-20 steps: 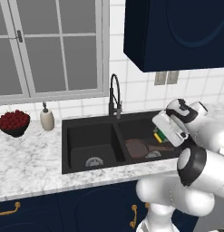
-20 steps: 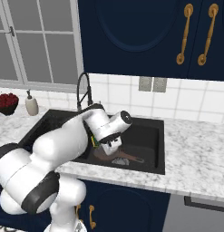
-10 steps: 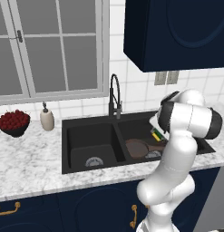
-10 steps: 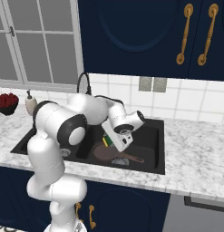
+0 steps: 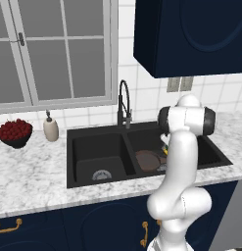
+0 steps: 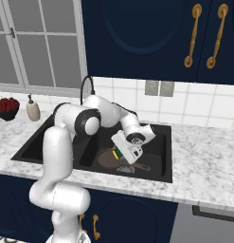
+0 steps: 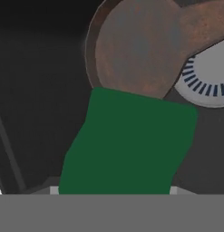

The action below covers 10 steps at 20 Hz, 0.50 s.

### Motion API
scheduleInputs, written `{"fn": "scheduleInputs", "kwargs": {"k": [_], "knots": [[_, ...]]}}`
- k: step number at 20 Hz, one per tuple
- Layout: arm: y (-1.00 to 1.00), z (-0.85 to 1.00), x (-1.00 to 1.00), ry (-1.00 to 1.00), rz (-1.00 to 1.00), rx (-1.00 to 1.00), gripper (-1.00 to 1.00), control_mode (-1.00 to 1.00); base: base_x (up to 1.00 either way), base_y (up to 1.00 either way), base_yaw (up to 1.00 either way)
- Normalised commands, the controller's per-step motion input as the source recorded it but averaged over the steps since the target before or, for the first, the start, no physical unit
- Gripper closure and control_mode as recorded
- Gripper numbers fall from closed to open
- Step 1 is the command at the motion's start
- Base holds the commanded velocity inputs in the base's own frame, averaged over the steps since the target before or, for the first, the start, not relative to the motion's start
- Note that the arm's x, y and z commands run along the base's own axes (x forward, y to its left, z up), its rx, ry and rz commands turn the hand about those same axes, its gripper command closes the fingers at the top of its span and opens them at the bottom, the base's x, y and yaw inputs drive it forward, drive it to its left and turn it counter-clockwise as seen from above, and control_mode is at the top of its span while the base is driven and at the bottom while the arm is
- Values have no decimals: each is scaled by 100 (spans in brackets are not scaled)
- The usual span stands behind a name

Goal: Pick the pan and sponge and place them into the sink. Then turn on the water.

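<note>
My gripper (image 6: 120, 155) hangs low in the right basin of the black sink (image 6: 158, 156), shut on the green-and-yellow sponge (image 6: 117, 153). The sponge is just above the dark brown pan (image 6: 105, 160), which lies on the basin floor with its thin handle (image 6: 141, 166) pointing right. In the hand view the sponge's green top (image 7: 131, 145) covers my fingertips, with the pan (image 7: 140, 50) and the round metal drain (image 7: 208, 77) beyond. From the left, my arm hides the hand, beside the pan (image 5: 147, 160). No stream falls from the black faucet (image 5: 123, 100).
A beige soap dispenser (image 5: 50, 129) and a dark bowl of red fruit (image 5: 14, 133) stand on the marble counter left of the sink. The left basin (image 5: 95, 147) holds only its drain (image 5: 102, 175). Dark blue cabinets hang above the right side.
The arm has swung over and lowered the hand into the right basin, carrying the sponge down close to the pan. The pan has stayed in place.
</note>
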Motion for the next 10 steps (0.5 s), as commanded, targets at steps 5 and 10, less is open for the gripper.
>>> {"fn": "scheduleInputs", "kwargs": {"k": [5, 10], "knots": [[26, -49, 33, 0, 4, -1, 100, -100, 0, 0, 0], [14, -34, 54, 0, 10, 0, 100, -100, 0, 0, 0]]}}
